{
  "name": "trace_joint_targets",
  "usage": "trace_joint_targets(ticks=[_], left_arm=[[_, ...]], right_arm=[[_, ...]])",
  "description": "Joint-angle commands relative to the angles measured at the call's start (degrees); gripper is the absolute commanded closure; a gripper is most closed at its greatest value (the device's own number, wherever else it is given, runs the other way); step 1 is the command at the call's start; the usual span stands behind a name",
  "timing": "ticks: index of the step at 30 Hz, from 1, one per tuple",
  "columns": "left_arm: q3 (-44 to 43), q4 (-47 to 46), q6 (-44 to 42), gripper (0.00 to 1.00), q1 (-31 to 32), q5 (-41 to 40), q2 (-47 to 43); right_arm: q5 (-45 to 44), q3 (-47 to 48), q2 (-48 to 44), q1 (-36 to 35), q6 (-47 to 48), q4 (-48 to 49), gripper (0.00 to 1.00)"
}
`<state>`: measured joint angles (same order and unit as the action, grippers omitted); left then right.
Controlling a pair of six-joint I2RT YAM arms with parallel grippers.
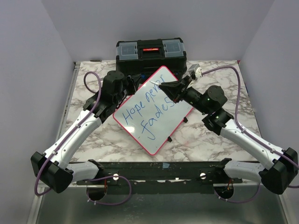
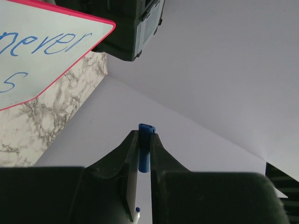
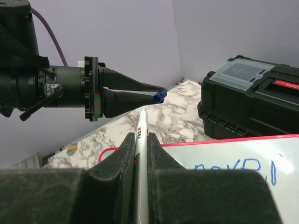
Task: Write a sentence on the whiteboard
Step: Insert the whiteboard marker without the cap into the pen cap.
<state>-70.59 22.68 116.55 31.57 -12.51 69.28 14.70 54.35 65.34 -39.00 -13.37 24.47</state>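
The whiteboard (image 1: 154, 109) lies tilted on the marble table, with a red-pink frame and "Hope never fades" written on it in blue. My right gripper (image 1: 169, 87) is shut on a white marker (image 3: 141, 128) and holds it over the board's far corner, tip pointing left. My left gripper (image 1: 139, 80) is shut on the marker's blue cap (image 2: 145, 144), just left of the marker tip. In the right wrist view the cap (image 3: 160, 95) sits a short way from the tip. The board also shows in the left wrist view (image 2: 42, 51) and the right wrist view (image 3: 224, 161).
A black toolbox (image 1: 151, 53) with clear lid compartments stands right behind the board, close to both grippers. It also shows in the left wrist view (image 2: 135, 23) and the right wrist view (image 3: 252, 98). Purple walls enclose the table on three sides.
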Motion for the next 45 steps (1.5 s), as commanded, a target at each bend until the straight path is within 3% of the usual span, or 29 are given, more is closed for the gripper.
trace_joint_targets(ticks=[1,45], left_arm=[[-0.7,1.9,4.5,1.0,1.0,-3.9,-0.5],[2.9,-3.3,6.8,1.0,1.2,1.3,-1.1]], right_arm=[[-0.9,2.3,1.6,-1.2,1.7,2.9,0.99],[-5.3,2.8,6.6,-2.7,1.9,4.9,0.99]])
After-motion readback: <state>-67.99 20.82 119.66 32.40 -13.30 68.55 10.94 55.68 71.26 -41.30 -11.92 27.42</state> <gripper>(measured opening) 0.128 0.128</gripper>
